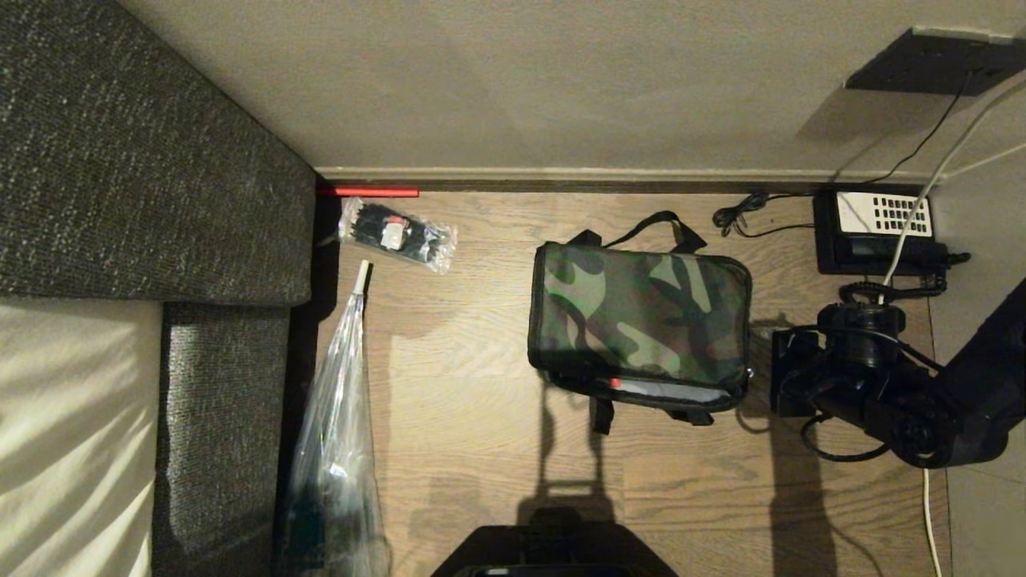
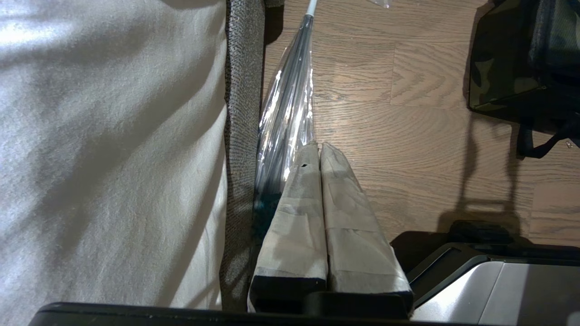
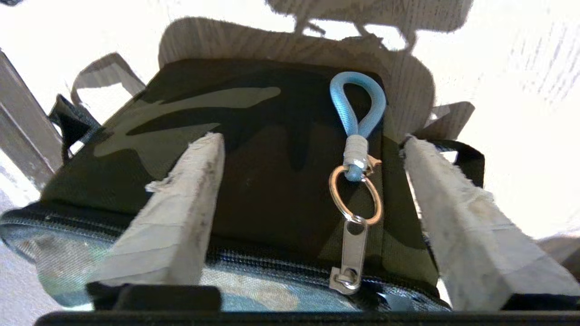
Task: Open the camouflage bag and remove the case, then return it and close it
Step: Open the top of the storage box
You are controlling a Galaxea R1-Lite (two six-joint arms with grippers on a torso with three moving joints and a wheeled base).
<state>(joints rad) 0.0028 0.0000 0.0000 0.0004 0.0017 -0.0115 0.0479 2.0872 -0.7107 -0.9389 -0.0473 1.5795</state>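
The camouflage bag [image 1: 641, 312] sits on the wooden floor, its lid down. A thin strip of red lining and pale grey shows along its near edge [image 1: 665, 391]. My right gripper [image 3: 311, 138] is at the bag's right end, open, its taped fingers [image 3: 181, 203] standing on either side of the lid's corner. Between them the silver zipper pull [image 3: 353, 246], with its metal ring and blue loop [image 3: 358, 104], hangs loose down the bag's right side, touched by neither finger. The case is hidden. My left gripper [image 2: 317, 148] is parked high by the sofa, shut and empty.
A grey sofa [image 1: 144, 160] fills the left. Beside it lie an umbrella in a clear sleeve [image 1: 341, 385] and a plastic packet of black parts [image 1: 397, 234]. A black desk telephone [image 1: 878, 228] with cables stands by the wall at the back right.
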